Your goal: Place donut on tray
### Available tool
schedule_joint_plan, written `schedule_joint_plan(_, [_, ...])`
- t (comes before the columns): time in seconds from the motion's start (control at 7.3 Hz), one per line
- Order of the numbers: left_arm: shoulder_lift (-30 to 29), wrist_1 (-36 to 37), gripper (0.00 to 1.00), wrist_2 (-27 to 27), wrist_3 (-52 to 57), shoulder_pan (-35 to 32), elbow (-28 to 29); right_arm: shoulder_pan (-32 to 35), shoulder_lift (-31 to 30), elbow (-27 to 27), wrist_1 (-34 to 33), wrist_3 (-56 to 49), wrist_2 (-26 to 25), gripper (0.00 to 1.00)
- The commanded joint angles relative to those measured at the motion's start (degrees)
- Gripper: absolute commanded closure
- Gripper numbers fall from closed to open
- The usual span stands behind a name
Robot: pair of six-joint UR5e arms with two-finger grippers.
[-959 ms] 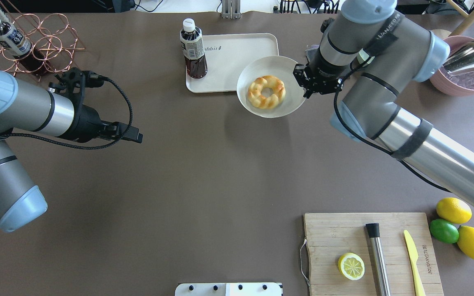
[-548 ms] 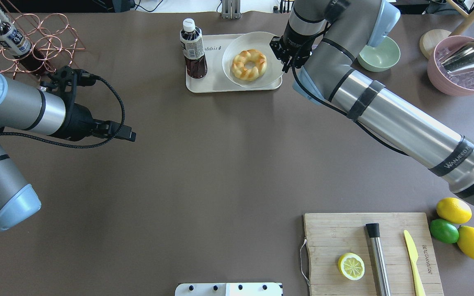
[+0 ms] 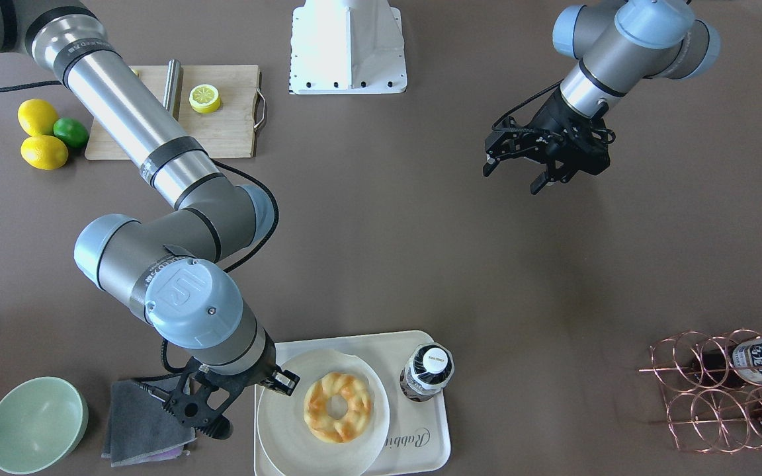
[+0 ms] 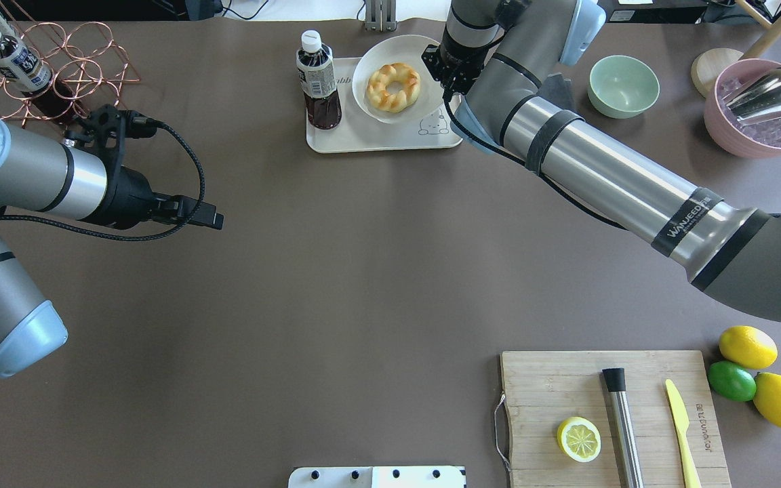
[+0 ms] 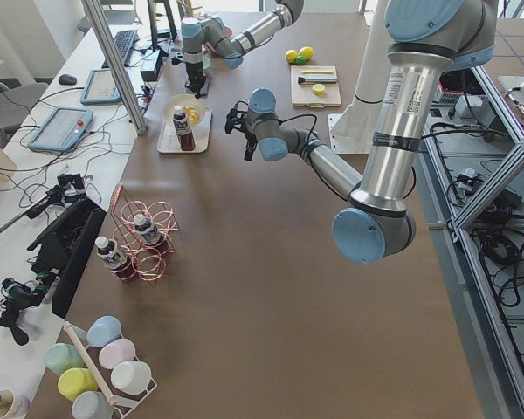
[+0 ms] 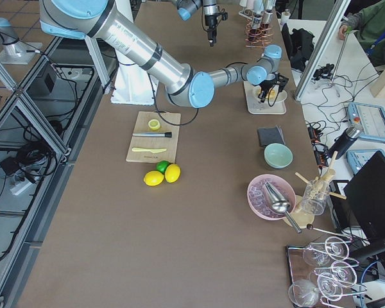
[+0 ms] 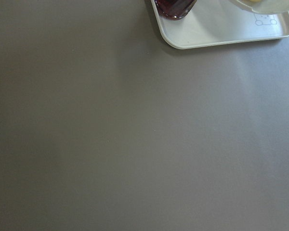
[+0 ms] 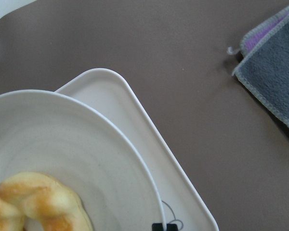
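Observation:
The donut (image 4: 393, 87) is a golden twisted ring lying on a round off-white plate (image 4: 377, 54). My right gripper (image 4: 443, 76) is shut on the plate's right rim and holds it over the far part of the cream tray (image 4: 390, 139). I cannot tell whether the plate touches the tray. In the front-facing view the donut (image 3: 338, 406) and plate (image 3: 282, 430) cover the tray's (image 3: 430, 446) left half, with my right gripper (image 3: 280, 383) at the rim. The right wrist view shows the donut (image 8: 33, 204), plate (image 8: 86, 144) and tray rim (image 8: 149, 139). My left gripper (image 3: 514, 173) is open and empty, far off.
A dark drink bottle (image 4: 317, 81) stands on the tray's left end. A grey cloth (image 3: 143, 420) and green bowl (image 4: 623, 86) lie right of the tray. A cutting board (image 4: 567, 386) with a lemon half (image 4: 578, 439), and a copper rack (image 4: 58, 68), sit far away.
My right arm has carried the plate with the donut from the table right of the tray to over the tray's far part. My left arm has barely moved.

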Motion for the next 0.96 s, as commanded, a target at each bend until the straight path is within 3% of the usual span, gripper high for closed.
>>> schedule_joint_plan(0.0, [-0.3, 0.0, 0.02, -0.3, 0.5, -0.9, 0.4, -1.0, 1.7, -2.8, 4.1, -0.7, -1.6, 0.01])
schedule_joint_plan(0.14, [-0.3, 0.0, 0.02, -0.4, 0.8, -1.4, 0.5, -1.1, 1.7, 0.5, 2.1, -2.4, -1.6, 0.00])
schedule_joint_plan(0.41, [-0.1, 0.0, 0.02, -0.5, 0.8, -1.6, 0.5, 0.0, -0.4, 11.8, -10.0, -5.7, -0.5, 0.00])
schedule_joint_plan(0.68, [0.5, 0.5, 0.02, -2.5, 2.1, -3.0, 0.6, 1.5, -10.7, 30.5, -24.1, -16.1, 1.4, 0.00])
schedule_joint_plan(0.82, [4.2, 0.4, 0.02, -5.2, 6.9, -6.0, 0.6, 2.7, -14.9, 36.6, -27.7, -21.6, 1.3, 0.00])
